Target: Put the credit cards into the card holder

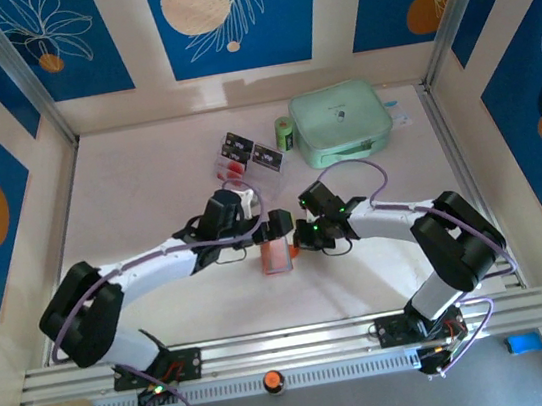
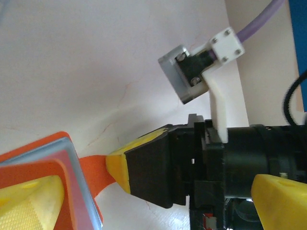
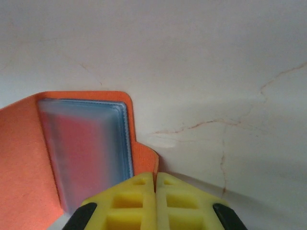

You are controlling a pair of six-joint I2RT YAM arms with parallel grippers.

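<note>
three credit cards (image 1: 266, 155), perhaps, on pale veined table (image 1: 147, 180); blue-panelled walls (image 1: 226, 27).

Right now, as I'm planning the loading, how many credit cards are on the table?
3. All lie at the far side, left of the mint-green pouch: two cards at the left and one at the right beside them. Others may hide under them or inside the card holder.

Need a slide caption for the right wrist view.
Right gripper shut on the tab of the open orange card holder, its clear pockets showing, white table behind.
</note>
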